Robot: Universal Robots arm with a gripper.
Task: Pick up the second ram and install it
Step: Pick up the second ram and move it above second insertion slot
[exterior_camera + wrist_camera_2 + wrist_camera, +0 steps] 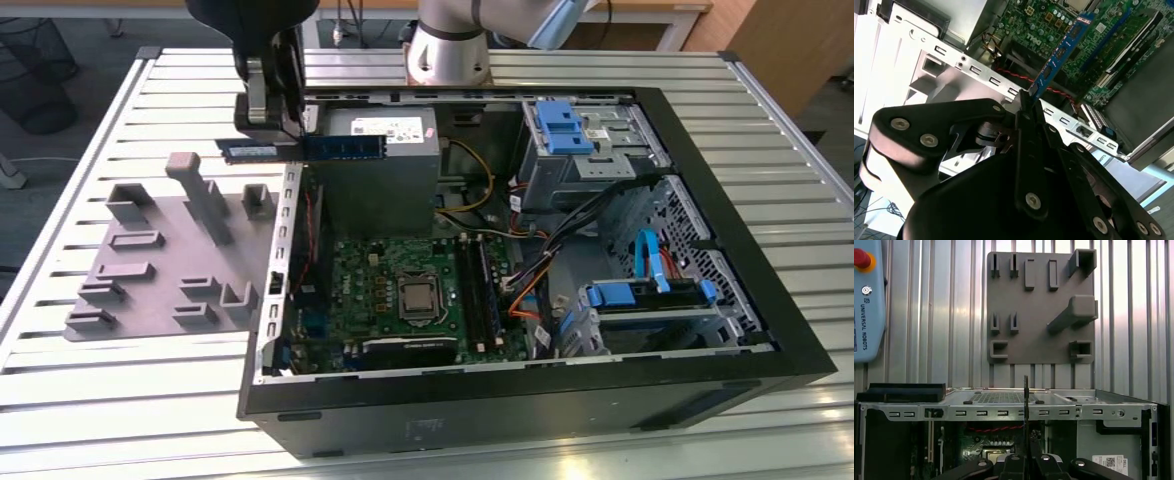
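The second ram [327,148] is a thin dark board held level in the air over the case's wall on the exterior view's left, beside the power supply. My gripper [284,135] is shut on it from above, near its middle. In the second wrist view the ram [1060,52] sticks out from between the fingers [1024,117] toward the green motherboard [1054,20]. In the first wrist view the ram [1026,400] shows edge-on, upright above the gripper [1026,454]. The motherboard's long black slots [478,290] lie low inside the case, well below the stick.
The open black computer case [534,400] lies on a slatted metal table [120,400]. A grey holder plate [160,260] with upright blocks sits beside it on the exterior view's left. Cables, blue drive brackets [561,125] and a power supply [374,180] crowd the case. A teach pendant [866,300] lies on the table.
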